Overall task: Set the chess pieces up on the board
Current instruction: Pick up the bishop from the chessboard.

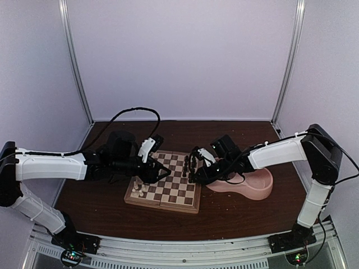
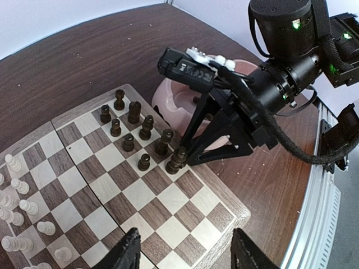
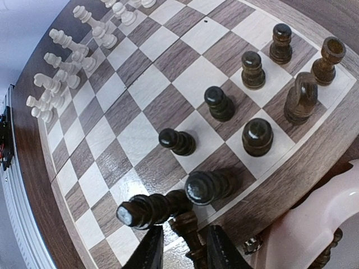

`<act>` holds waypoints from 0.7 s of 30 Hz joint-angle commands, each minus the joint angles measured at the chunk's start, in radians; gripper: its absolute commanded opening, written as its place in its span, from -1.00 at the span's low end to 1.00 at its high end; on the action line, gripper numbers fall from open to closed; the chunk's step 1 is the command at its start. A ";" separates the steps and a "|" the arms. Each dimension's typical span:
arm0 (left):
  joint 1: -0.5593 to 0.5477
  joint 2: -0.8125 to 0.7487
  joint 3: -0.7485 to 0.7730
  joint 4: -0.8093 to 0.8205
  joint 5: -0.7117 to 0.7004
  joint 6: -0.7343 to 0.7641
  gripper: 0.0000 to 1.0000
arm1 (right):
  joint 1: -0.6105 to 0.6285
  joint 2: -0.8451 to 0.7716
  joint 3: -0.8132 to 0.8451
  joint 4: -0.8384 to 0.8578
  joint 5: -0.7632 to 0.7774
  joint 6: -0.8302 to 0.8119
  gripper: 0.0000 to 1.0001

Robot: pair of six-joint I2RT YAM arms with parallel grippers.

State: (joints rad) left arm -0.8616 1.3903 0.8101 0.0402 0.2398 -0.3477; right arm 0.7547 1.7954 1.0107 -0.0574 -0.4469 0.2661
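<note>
1 dark piece [image 2: 178, 159] is flanked by the right claw [image 3: 185, 231] at the board [image 1: 174, 195] edge beside the pink bowl [image 1: 255, 188].
Grip or release cannot be told: the fingers sit close on both sides of the tilted piece. The left claw [image 2: 189, 240] is held wide over the board, nothing between its fingers. The other dark pieces [image 3: 252, 70] are grouped along the bowl side, the cream pieces [image 3: 61, 61] along the opposite side.
</note>
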 commanded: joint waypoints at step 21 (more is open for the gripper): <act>-0.007 -0.001 0.035 0.007 -0.004 0.016 0.10 | -0.005 -0.033 -0.034 -0.064 0.018 -0.033 -0.55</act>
State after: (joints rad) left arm -0.8616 1.3903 0.8104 0.0322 0.2394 -0.3458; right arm 0.7547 1.7779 0.9752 -0.0975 -0.4442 0.2405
